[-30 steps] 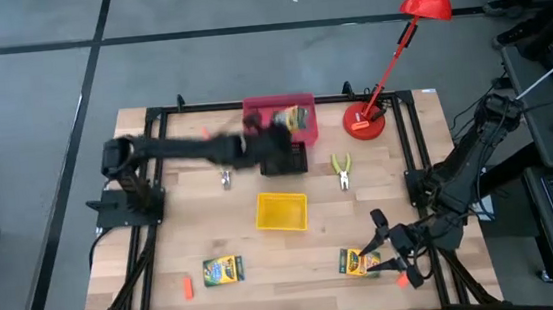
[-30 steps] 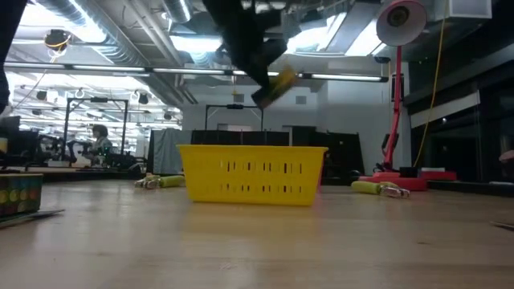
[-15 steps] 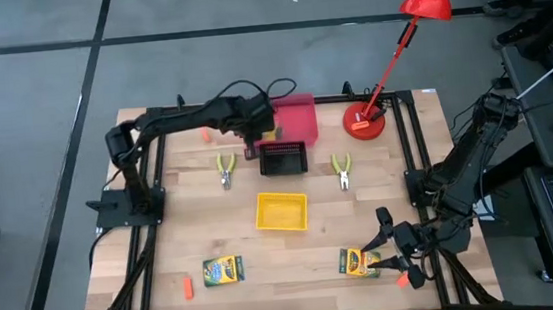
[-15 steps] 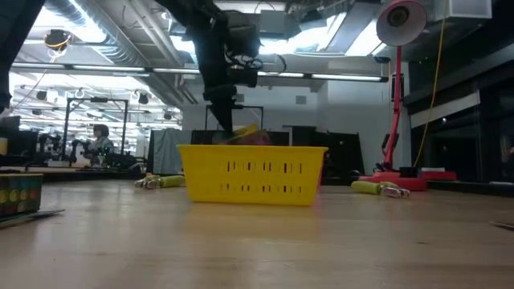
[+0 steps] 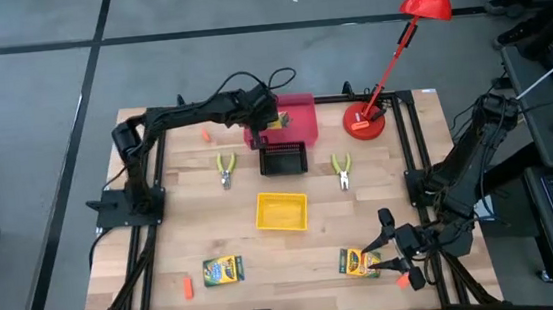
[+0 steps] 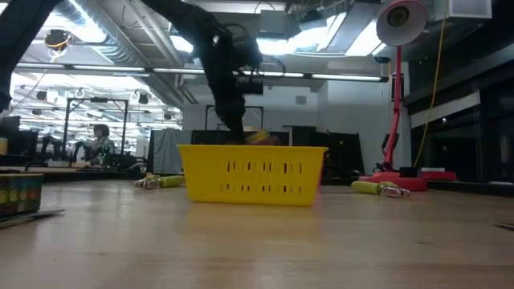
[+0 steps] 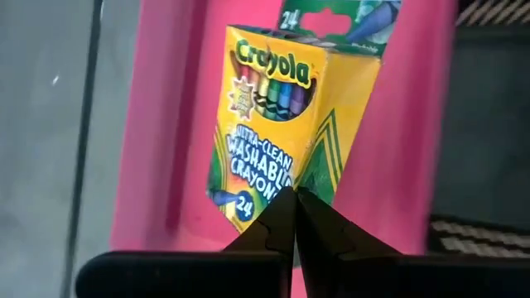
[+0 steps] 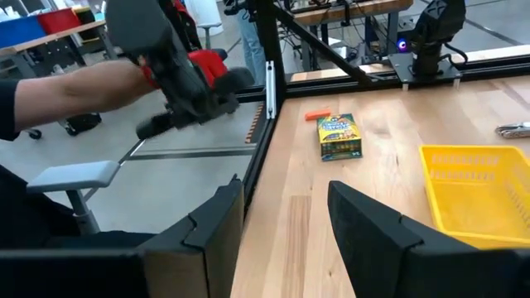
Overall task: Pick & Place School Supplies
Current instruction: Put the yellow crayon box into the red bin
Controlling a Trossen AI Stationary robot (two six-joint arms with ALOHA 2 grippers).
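From above, the left gripper (image 5: 272, 122) hangs over the red tray (image 5: 297, 120) at the table's far edge, pinching a crayon box (image 5: 276, 122) whose yellow shows at the fingertips. A black tray (image 5: 282, 159) sits just in front of the red one, a yellow tray (image 5: 281, 211) nearer the middle. Two yellow-handled pliers (image 5: 226, 168) (image 5: 342, 168) lie either side of the black tray. Two more crayon boxes (image 5: 222, 271) (image 5: 358, 262) rest near the front edge — the right gripper (image 5: 396, 255) sits beside the right-hand one, fingers partly open. Orange stubs lie at the far left (image 5: 204, 135), front left (image 5: 186, 287) and by the right gripper (image 5: 402, 281).

The low view shows the left arm descending behind the yellow tray (image 6: 253, 173).

In the left wrist view the fingertips (image 7: 281, 217) meet on the lower corner of the Crayola box (image 7: 286, 124), tilted over the red tray (image 7: 166, 124).

The right wrist view shows parted fingers (image 8: 368, 228), empty, with a crayon box (image 8: 339, 136) and an orange stub (image 8: 317, 115) beyond.
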